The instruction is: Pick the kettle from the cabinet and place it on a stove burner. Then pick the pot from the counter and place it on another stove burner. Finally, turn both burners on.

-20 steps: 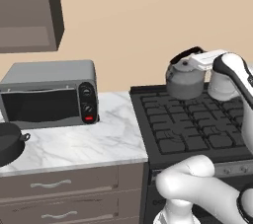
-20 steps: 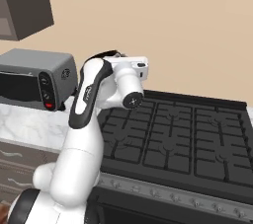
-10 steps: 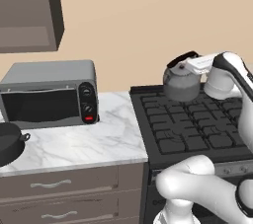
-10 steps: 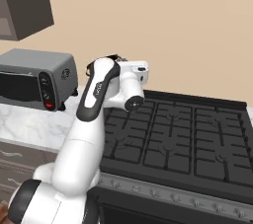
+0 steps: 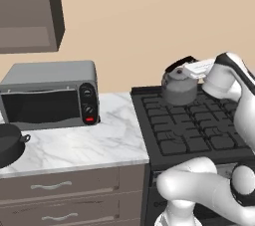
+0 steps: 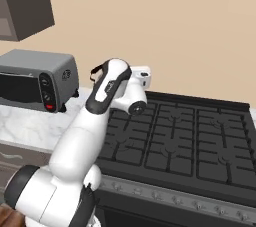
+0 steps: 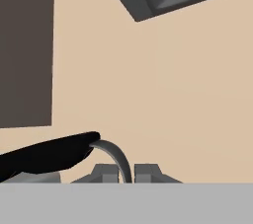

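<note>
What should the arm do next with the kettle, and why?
Probably lower it a little onto the back-left burner, then open. The gripper is shut on the kettle handle, and the kettle sits right at that grate, whether resting or just above is unclear.

Kettles: one, the kettle point(image 5: 179, 86), grey with a black arched handle
Pots: one, the pot point(image 5: 9, 145), dark, partly cut off at the picture's edge
Toaster ovens: one, the toaster oven point(image 5: 50, 94), grey
Toaster oven knobs: two dark ones, plus one red button
Wall cabinets: one, the cabinet point(image 5: 29, 11)
Drawer handles: two silver ones under the counter point(image 5: 84, 143)
Stoves: one, with the burners point(image 5: 199, 123) under black grates
</note>
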Motion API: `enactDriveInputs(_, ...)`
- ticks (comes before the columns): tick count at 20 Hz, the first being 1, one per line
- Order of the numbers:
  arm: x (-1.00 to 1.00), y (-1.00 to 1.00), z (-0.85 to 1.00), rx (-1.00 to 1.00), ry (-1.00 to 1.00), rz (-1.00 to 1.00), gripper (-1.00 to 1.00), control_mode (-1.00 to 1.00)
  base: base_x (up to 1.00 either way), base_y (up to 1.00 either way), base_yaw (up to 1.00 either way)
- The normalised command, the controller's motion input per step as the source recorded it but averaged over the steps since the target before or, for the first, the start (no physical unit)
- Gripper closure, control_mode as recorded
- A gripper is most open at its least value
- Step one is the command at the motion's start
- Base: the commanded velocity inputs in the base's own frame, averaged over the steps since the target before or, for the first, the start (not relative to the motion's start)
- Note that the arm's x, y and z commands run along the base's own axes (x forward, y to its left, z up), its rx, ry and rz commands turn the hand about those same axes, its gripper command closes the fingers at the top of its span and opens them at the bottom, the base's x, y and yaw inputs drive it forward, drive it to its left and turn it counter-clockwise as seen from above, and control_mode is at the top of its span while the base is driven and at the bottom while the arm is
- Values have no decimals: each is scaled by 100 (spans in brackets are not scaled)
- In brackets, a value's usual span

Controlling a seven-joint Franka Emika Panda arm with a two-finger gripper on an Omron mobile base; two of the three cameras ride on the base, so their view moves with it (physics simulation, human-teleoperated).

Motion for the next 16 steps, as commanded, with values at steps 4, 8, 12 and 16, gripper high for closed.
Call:
enactDriveInputs(4,26,-9,-16,0,0,0,100,-100,0,0,0)
enactDriveInputs(8,26,-12,-14,0,0,0,100,-100,0,0,0)
enactDriveInputs(12,24,-10,-13,0,0,0,100,-100,0,0,0)
enactDriveInputs(16,19,-5,-6,0,0,0,100,-100,0,0,0)
